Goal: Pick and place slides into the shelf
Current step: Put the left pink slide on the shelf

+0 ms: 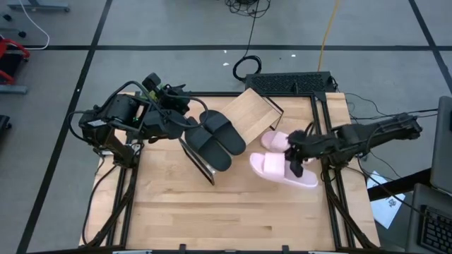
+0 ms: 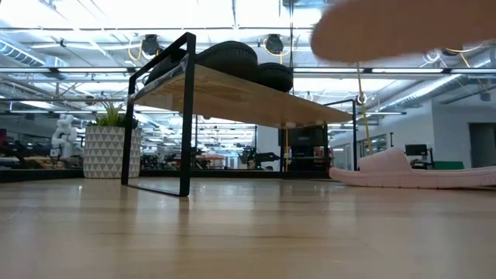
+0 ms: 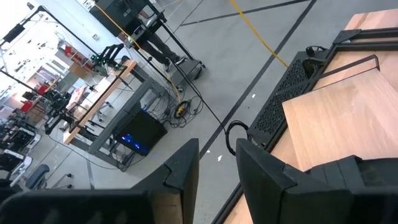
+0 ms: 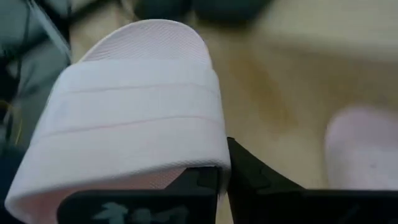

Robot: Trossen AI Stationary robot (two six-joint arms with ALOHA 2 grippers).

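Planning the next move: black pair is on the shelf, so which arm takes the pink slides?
Right. Its gripper is already closed on a pink slide. Left gripper sits by the shelf, beside the black slides.

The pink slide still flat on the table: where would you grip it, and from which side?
Grip the wide strap of the pink slide on the table, coming down from above. It lies sole-down, so the strap arches clear of the footbed and one finger could slip under it. The right gripper holds the other pink slide that way.
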